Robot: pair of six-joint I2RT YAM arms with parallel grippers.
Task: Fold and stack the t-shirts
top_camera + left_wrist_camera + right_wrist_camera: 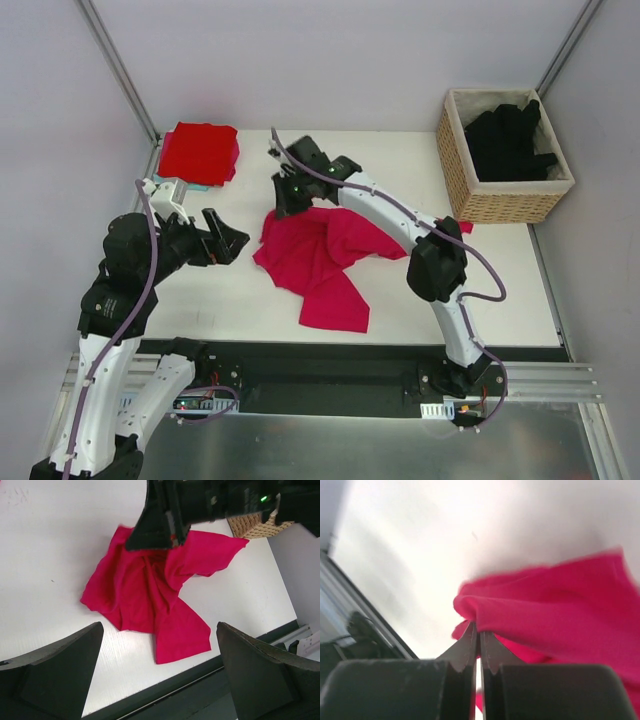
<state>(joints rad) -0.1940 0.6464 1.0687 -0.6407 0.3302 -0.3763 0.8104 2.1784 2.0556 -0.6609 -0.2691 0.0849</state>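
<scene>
1. Pinching item: right gripper (478,630), jaws pressed together on a bunched fold at the far-left edge of the pink shirt (322,262). In the wrist view that fold looks raised a little off the table (470,290).
2. Left gripper (232,245): fingers spread wide and holding nothing. It hovers left of the pink shirt, apart from it and aimed at it.
3. Pink shirt: crumpled at mid-table, not flat. One flap points to the near edge and another runs right, under the right arm. Collar and sleeves cannot be told apart in the creases.
4. Red shirt (200,150): folded square at the far-left corner. Judged to be the start of the stack.
5. Black shirts (508,140): heaped in the basket (455,185) at the far-right corner, not yet folded.
6. Step in hand, judged: opening out the pink shirt before any fold.
7. Method, advised:
   - The pinched fold looks thick, so the grip may hold several layers. Lift slowly and watch whether the cloth unfurls or rises as one lump.
   - Bring the left gripper to a separate edge of the shirt, well apart from the right grip, and close on a single layer.
   - Draw the two grips apart to tension the cloth, then lay it down flat.
   - Keep the pull low and even, since soft cloth slips out of narrow jaws.
   - Keep clear of the red shirt.
</scene>
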